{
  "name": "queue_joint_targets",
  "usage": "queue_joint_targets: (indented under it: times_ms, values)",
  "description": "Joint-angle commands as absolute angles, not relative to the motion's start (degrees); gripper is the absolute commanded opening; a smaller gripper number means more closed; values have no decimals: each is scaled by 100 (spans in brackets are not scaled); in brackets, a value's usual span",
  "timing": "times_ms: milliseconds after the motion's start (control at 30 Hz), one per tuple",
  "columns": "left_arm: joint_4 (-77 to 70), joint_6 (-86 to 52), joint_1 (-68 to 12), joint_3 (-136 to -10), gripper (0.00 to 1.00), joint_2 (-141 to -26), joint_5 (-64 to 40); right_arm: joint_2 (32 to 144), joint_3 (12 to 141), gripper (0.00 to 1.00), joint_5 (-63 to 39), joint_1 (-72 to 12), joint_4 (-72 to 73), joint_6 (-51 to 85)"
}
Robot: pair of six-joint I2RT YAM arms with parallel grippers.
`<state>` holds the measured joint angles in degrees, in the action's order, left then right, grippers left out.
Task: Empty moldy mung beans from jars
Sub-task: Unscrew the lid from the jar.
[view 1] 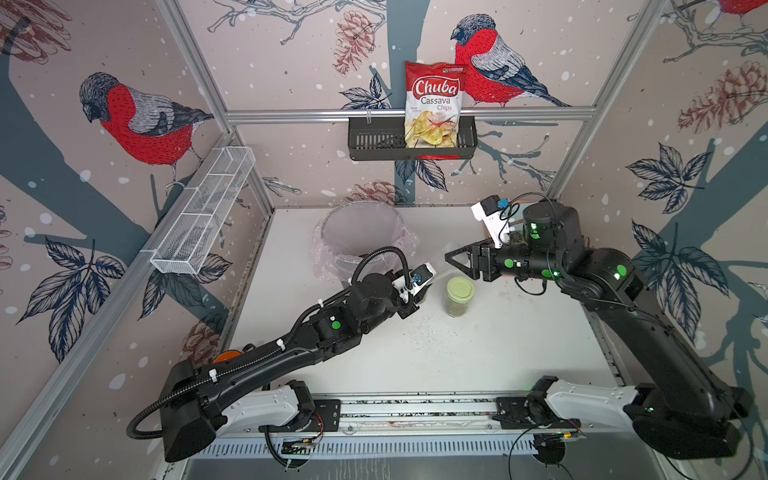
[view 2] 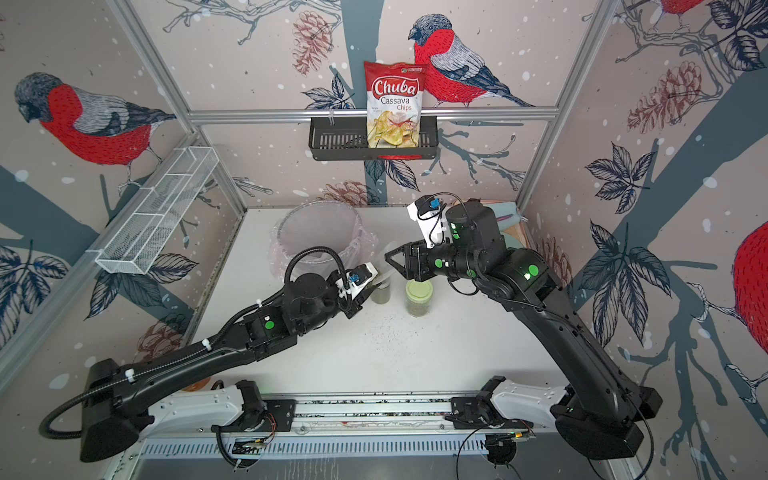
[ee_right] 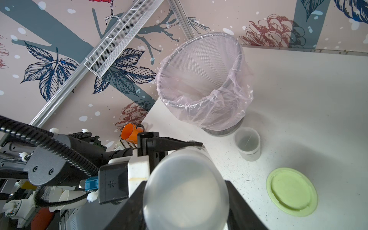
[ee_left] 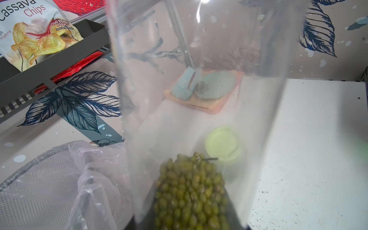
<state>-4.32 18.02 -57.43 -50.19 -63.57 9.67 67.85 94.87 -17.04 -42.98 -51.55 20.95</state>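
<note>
A: Showing tall clear plastic tube (ee_left: 199,89) of olive-green mung beans (ee_left: 189,195) clamped in left end effector (view 2: 362,296), capped end pinched by right end effector (ee_right: 186,197).
B: Emptied yet? Seemingly none; green-lidded glass jar (view 1: 458,297) on desk (view 1: 498,353) unopened.

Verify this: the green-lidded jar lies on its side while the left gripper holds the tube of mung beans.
Wrong: the green-lidded jar stands upright, as both top views show. The left gripper does hold the tube of mung beans.
</note>
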Motion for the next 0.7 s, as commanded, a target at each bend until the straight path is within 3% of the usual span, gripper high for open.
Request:
queue_joint_targets:
  times_ms: [0,267,667]
  values:
    - [-590,1775,-5730,-5038,23,-6371,1015,6715,9468,55,-1647,-4307,-5001,1981]
    - [-585,1784,-5733,-5063,22,-6331,1019,6706,9334,73,-1570,-4302,-4985,1967]
    - [-595,1800,-5733,-5072,22,-6289,1070,6629,9243,74,-1479,-4302,-5054,1994]
